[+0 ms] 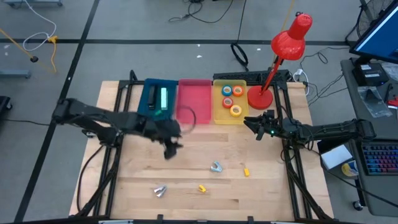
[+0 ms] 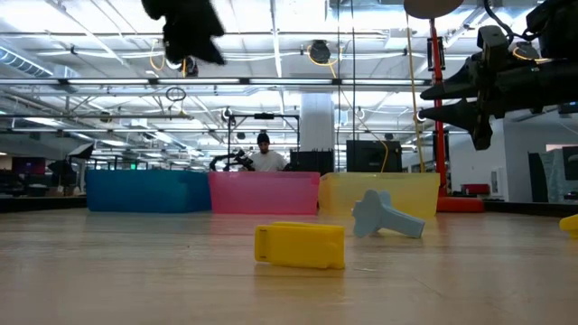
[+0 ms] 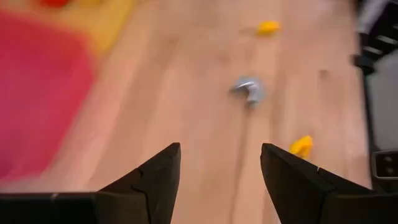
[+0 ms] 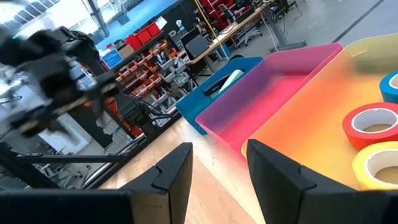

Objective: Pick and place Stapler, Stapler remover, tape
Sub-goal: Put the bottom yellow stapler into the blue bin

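My left gripper (image 1: 170, 148) hangs open above the table's middle, in front of the blue bin (image 1: 158, 98) and pink bin (image 1: 194, 102), with nothing between its fingers (image 3: 221, 168). A grey stapler remover (image 1: 216, 167) (image 3: 250, 89) lies on the wood to its right, and a second one (image 1: 160, 191) lies near the front edge. A green stapler (image 1: 163, 99) lies in the blue bin. Tape rolls (image 1: 231, 99) (image 4: 373, 127) lie in the yellow bin (image 1: 219, 115). My right gripper (image 1: 254, 123) (image 4: 219, 162) waits open, level, beside the yellow bin.
Two small yellow pieces (image 1: 246, 172) (image 1: 202, 188) lie on the wood; one shows close up in the low view (image 2: 300, 246). A red desk lamp (image 1: 261, 96) stands at the back right, its head leaning over the table's far edge. Bare wood lies between the bins and the loose items.
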